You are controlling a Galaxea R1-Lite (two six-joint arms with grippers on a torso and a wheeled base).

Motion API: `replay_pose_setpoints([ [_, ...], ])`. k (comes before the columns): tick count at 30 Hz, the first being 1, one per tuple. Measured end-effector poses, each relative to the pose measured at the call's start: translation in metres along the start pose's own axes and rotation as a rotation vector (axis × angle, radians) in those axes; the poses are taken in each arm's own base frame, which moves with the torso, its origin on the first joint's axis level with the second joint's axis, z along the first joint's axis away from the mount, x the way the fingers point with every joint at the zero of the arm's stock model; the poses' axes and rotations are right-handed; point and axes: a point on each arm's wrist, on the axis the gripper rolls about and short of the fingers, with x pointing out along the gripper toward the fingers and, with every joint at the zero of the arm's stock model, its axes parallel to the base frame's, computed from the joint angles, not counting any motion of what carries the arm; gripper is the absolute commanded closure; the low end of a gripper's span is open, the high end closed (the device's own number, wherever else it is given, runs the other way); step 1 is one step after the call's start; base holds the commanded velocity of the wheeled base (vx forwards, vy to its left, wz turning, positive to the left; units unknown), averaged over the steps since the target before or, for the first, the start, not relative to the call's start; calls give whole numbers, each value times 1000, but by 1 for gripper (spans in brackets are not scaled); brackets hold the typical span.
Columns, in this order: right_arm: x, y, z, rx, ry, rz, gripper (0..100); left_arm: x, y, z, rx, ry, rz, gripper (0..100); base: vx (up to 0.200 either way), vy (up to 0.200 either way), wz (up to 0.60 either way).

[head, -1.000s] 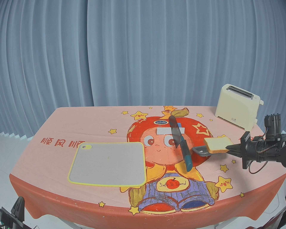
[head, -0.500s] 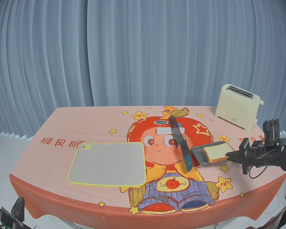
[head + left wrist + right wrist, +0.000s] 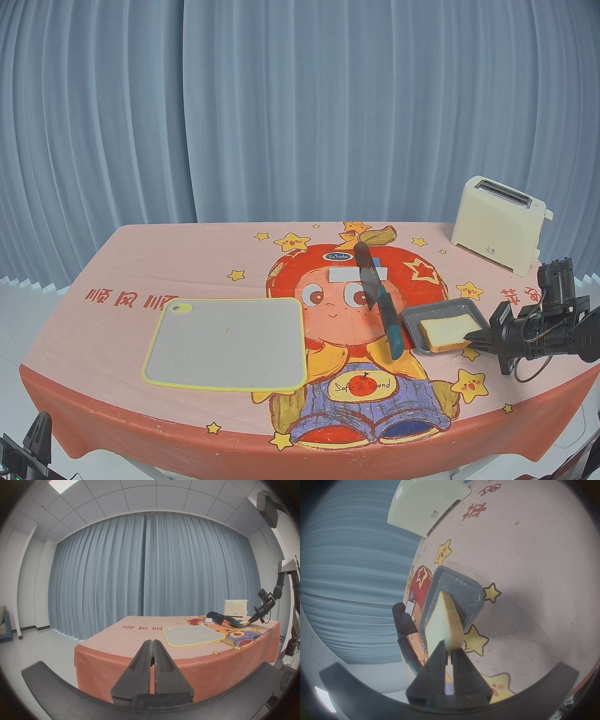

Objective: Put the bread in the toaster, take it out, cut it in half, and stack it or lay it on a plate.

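Blue curtains [image 3: 250, 106] hang behind the table, which is spread with a pink tablecloth [image 3: 187, 262] printed with a cartoon girl and stars. My right gripper [image 3: 470, 338] sits low over the table's right side. Its fingers are clamped on the near right corner of the bread [image 3: 449, 330], a pale slice with a tan crust. In the right wrist view the gripper [image 3: 448, 647] pinches the slice [image 3: 442, 623] by its crust edge. The bread lies over the near part of a grey tray [image 3: 412, 314], whose bare floor [image 3: 462, 586] is dotted with crumbs; I cannot tell whether the slice rests fully on it. Just beside the tray, toward the table's middle, lies a knife [image 3: 378, 294], its dark blade pointing away from me and its teal handle toward me. Behind the tray, at the far right corner, a cream toaster [image 3: 498, 224] stands upright with its slot on top. Well apart from all this, on the left half of the cloth, a grey cutting board [image 3: 228, 342] with a yellow rim lies flat. My left gripper [image 3: 152, 661] hangs off the table, short of its edge, with its fingers pressed together on nothing.
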Motion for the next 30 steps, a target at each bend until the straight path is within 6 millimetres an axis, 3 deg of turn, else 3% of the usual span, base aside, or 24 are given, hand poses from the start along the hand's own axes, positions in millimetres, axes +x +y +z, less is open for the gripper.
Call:
replay_pose_setpoints([
  [30,-23,34,13,-126,-136,243,100,0,0,0,0,0,0,100,0,0,0],
])
